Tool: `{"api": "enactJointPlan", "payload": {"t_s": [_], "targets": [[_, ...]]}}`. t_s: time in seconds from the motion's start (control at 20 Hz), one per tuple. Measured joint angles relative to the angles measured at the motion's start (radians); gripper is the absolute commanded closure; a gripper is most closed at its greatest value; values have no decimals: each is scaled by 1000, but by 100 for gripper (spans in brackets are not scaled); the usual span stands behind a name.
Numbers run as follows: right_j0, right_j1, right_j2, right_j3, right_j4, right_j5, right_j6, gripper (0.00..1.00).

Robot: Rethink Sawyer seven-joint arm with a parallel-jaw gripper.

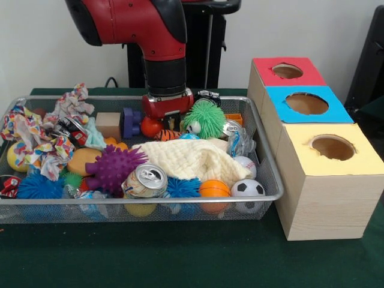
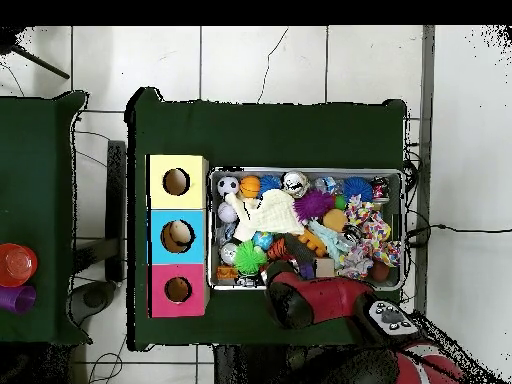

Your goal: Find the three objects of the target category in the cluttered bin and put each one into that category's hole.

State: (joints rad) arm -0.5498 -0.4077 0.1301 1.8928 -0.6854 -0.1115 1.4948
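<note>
A wire-mesh bin (image 1: 264,174) is crammed with toys. My gripper (image 1: 165,122) is lowered into its back row, between a red ball (image 1: 150,126) and a green fuzzy ball (image 1: 205,118), right over a tiger-striped toy (image 1: 168,135). Its tips are buried in the clutter. A cream cloth (image 1: 189,159) covers the middle. Along the front lie a purple spiky ball (image 1: 114,168), a soda can (image 1: 146,180), an orange ball (image 1: 214,189) and a soccer ball (image 1: 247,189). From overhead the red arm (image 2: 300,298) hides the gripper at the bin (image 2: 305,170).
Beside the bin stand three wooden boxes with holed tops: red (image 1: 264,67), blue (image 1: 279,111) and yellow (image 1: 300,153). Crumpled patterned cloth (image 1: 36,144) fills the bin's other end. A wooden block (image 1: 108,125) and purple block (image 1: 129,122) sit at the back.
</note>
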Motion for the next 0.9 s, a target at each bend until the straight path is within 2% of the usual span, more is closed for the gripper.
{"api": "enactJointPlan", "payload": {"t_s": [0.65, 0.9], "targets": [[-9, -3, 9, 1, -17, 3, 0, 100], [-36, -60, 43, 43, -17, 56, 0, 100]]}}
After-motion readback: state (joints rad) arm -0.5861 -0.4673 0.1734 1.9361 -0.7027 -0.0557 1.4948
